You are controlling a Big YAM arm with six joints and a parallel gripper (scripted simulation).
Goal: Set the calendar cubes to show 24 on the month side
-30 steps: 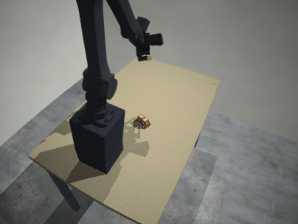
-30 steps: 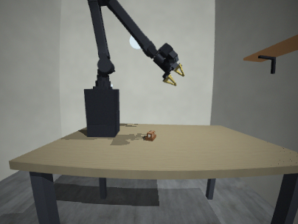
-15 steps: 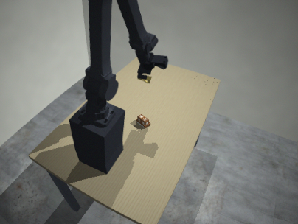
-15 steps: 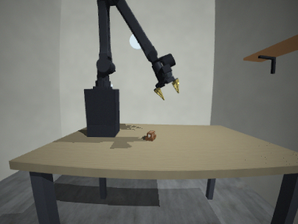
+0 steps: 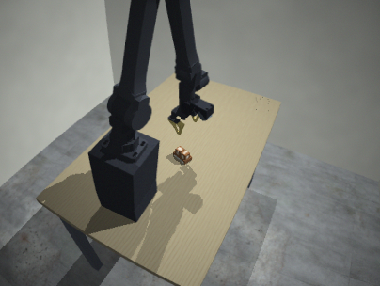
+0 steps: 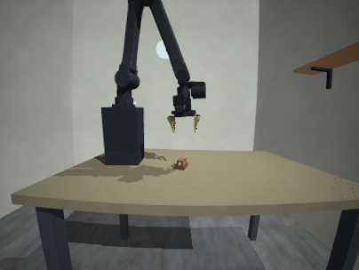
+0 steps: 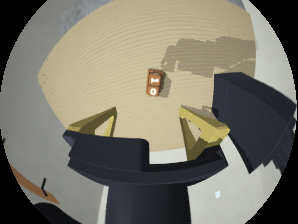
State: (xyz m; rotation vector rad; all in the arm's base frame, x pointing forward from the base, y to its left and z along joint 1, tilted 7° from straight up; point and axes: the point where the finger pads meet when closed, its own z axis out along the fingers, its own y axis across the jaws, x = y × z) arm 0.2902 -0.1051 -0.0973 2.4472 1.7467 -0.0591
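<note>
Worktop (image 5: pixel 226 141) (image 6: pixel 249 186) (image 7: pixel 115 50) of pale wood spreads beneath the raised jaws (image 5: pixel 186 126) (image 6: pixel 184 132). Those jaws point down, spread wide and released — nothing between their tips. Smaller still, the reddish-brown calendar (image 5: pixel 182 154) (image 6: pixel 181 163) (image 7: pixel 154 83) sits on the wood, below the jaws and well apart from them. Smallest are its white markings — on the upward faces, too small for me to read a date.

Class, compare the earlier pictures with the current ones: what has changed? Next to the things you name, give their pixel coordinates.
The gripper (image 5: pixel 186 123) (image 6: pixel 185 125) (image 7: pixel 147 110) has swung from a tilt to pointing straight down, moving lower and back toward the arm's base block (image 5: pixel 123 183) (image 6: pixel 123 136). Nothing was taken hold of or let go. The little calendar (image 5: pixel 182 154) (image 6: pixel 181 163) (image 7: pixel 154 83) stayed in its place on the table (image 5: pixel 226 141) (image 6: pixel 249 186) (image 7: pixel 110 60).
</note>
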